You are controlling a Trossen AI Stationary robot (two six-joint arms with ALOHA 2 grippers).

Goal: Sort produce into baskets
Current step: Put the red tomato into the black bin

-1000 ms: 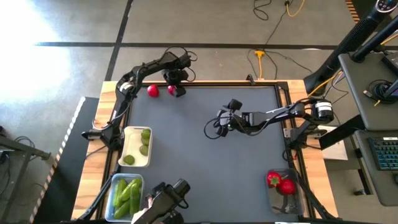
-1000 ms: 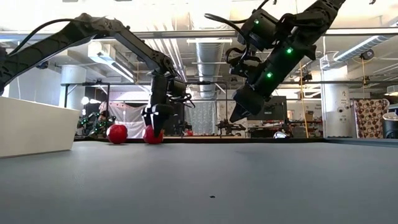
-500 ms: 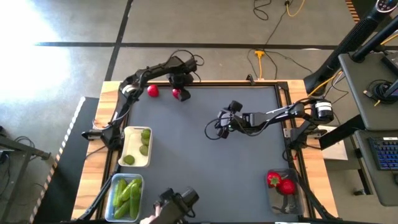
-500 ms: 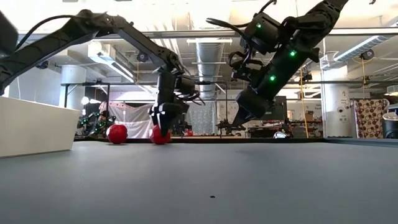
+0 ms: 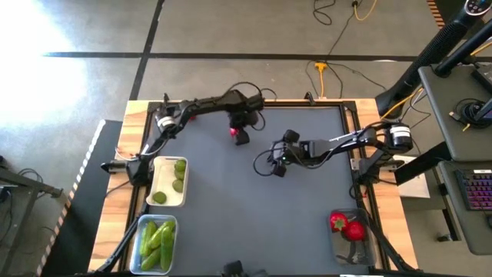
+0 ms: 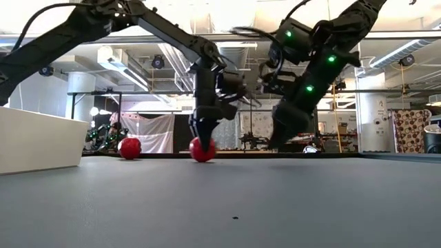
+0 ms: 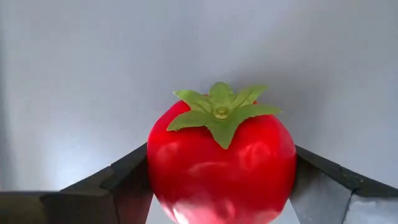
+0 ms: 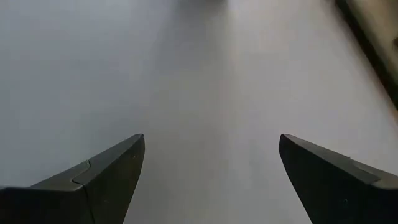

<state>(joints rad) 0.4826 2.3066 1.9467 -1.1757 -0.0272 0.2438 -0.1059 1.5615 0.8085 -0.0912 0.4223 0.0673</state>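
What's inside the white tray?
The white tray holds four small light-green limes, seen from above. In the low view only its side wall shows, so they are hidden there. Nothing else appears inside it.

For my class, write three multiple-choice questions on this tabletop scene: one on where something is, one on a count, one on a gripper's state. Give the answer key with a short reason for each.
1. Where are the long green cucumber pieces?
A. In the clear tub at the table's near left corner
B. In the white tray
C. In the clear tub at the near right

2. How many red tomatoes sit in the right-hand clear tub?
A. None
B. Two
C. Five

3. What is the left gripper doing?
A. Hanging open and empty
B. Shut on a lime
C. Shut on a tomato

Answers:
1 A: the cucumber pieces lie in the left clear tub, beside the white tray.
2 B: two red tomatoes show in the right clear tub.
3 C: the left gripper has its fingers on both sides of the held tomato; the right gripper is open and empty.
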